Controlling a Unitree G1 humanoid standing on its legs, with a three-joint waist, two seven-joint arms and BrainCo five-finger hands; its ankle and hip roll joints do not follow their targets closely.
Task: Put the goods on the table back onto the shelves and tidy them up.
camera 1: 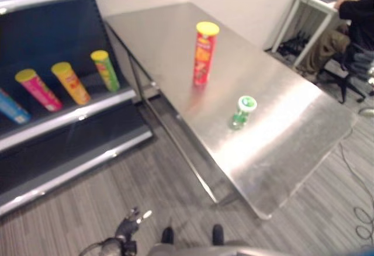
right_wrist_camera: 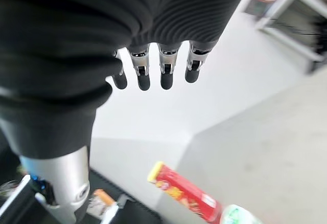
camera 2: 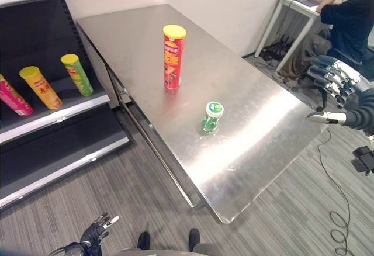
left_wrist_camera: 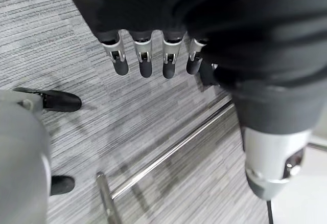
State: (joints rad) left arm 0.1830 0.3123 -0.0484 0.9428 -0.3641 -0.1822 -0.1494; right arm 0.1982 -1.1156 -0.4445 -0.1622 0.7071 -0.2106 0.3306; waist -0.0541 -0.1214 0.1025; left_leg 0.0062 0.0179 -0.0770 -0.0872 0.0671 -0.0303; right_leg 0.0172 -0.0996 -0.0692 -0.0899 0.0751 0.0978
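Currently, the red canister (camera 2: 173, 56) stands upright near the centre of the steel table (camera 2: 263, 133), with the small green jar (camera 2: 212, 116) just beside it at 4 o'clock. Right hand (camera 2: 339, 86) hovers off the table edge at 3 o'clock, fingers spread and empty. Left hand (camera 2: 96, 232) hangs low at 7 o'clock over the floor, fingers relaxed and apart; the shelf (camera 2: 52, 118) at 9 o'clock holds the green, orange and pink canisters, all upright.

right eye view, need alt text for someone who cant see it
A tall red crisp tube with a yellow lid and a small green lidded jar stand on a steel table. The robot's open right hand hovers off the table's right edge, and three crisp tubes stand upright on a dark shelf at left.
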